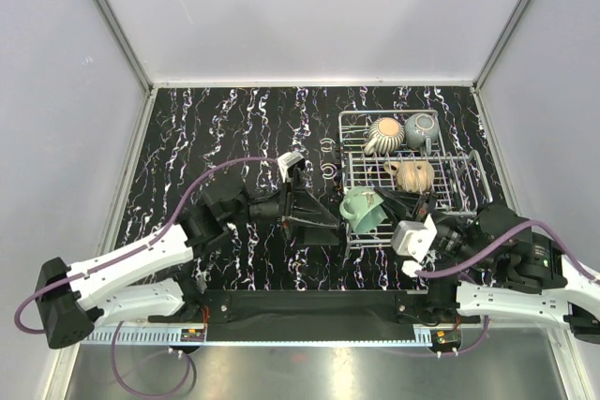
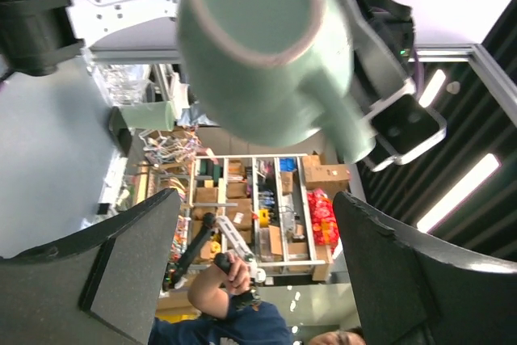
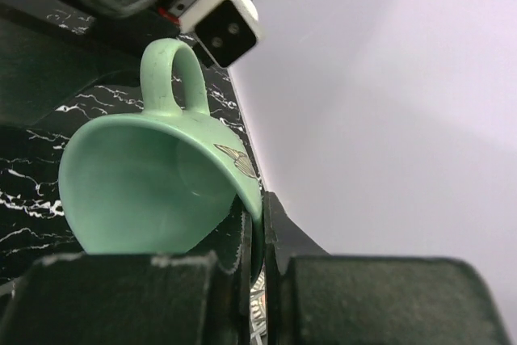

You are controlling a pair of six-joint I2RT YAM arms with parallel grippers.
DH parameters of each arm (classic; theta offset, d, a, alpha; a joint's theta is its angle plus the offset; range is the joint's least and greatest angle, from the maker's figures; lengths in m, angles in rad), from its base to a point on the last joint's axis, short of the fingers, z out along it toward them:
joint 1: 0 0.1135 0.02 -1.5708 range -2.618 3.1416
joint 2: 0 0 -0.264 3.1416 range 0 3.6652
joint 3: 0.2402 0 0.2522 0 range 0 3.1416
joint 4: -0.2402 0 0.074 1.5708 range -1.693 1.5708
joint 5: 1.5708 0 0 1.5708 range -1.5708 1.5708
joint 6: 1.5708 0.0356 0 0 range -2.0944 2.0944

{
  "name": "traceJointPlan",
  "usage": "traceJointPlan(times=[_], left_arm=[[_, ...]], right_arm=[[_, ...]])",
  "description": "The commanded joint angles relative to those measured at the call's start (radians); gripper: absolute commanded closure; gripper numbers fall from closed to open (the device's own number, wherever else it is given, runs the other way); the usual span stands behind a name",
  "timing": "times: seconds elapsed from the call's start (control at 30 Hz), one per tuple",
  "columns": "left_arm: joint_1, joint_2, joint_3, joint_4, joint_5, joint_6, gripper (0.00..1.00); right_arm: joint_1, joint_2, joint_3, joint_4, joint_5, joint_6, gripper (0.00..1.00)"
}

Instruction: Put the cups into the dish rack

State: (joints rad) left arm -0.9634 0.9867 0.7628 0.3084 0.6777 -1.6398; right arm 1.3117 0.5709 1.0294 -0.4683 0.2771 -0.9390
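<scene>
though tilted, teal-green cup [image 1: 361, 210]

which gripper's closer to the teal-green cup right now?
Right. The right gripper is clamped on the rim of the teal-green cup. The left gripper is open just to the cup's left, and the cup is not between its fingers.

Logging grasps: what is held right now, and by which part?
The right gripper pinches the teal-green mug by its rim, not its handle. The left gripper is open, holding nothing.
</scene>
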Motion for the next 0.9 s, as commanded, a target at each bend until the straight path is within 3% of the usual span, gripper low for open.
traceJointPlan(times=[0.0,0.17,0.3,0.53,0.87], left_arm=[[-0.026,0.027,0.081,0.092,-0.043,-0.049,0.19],[-0.070,0.069,0.134,0.074,-0.075,-0.109,0.21],[-0.095,0.092,0.174,-0.027,-0.084,-0.108,0.25],[-0.115,0.109,0.162,-0.100,-0.101,-0.120,0.32],[-0.129,0.141,0.135,-0.025,-0.119,-0.193,0.48]], right_arm=[[-0.002,-0.008,0.018,-0.007,-0.070,-0.106,1.00],[0.000,-0.008,0.031,-0.079,-0.076,-0.176,1.00],[0.000,-0.037,-0.003,-0.021,-0.076,-0.230,1.00],[0.000,-0.019,0.026,-0.082,-0.101,-0.296,1.00],[0.001,0.007,0.081,-0.119,-0.179,-0.368,1.00]])
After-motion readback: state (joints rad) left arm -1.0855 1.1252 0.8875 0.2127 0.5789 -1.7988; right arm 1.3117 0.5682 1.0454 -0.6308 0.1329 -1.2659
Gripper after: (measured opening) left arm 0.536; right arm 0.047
